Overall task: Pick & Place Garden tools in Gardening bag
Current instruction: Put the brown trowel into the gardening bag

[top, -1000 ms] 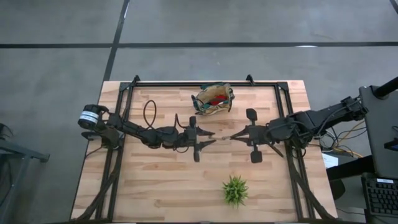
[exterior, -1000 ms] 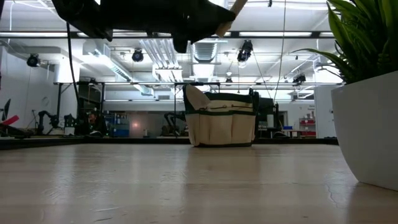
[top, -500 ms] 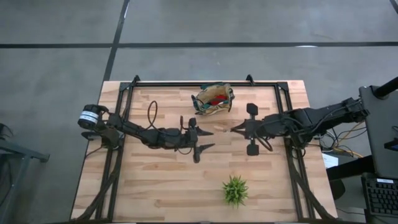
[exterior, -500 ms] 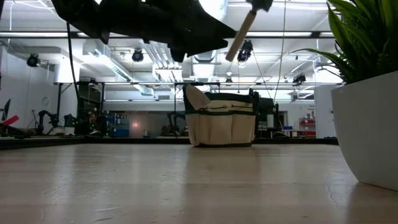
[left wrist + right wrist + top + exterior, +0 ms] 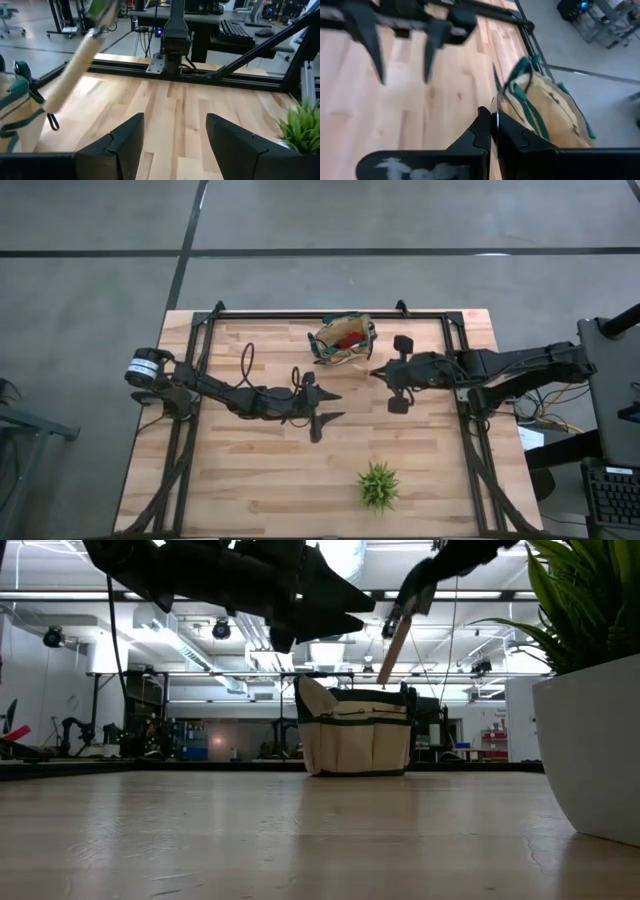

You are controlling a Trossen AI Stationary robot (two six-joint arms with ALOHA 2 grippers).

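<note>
Gardening bag (image 5: pixel 344 339): far edge of the table (image 5: pixel 250 480), mouth up, red item inside.
Trowel (image 5: pixel 398 638): wooden handle hangs down toward the bag — just beside its rim, not yet inside.
Right gripper (image 5: pixel 374 373): clenched on the trowel's metal blade, just beside the bag.
Left gripper (image 5: pixel 333 405): fingers spread, empty, farther from the bag.
Key relation: right arm is nearer; trowel's long axis tilts handle-first toward the bag mouth.

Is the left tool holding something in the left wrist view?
No, the left tool stands open, with only bare table showing between its fingers.
</note>
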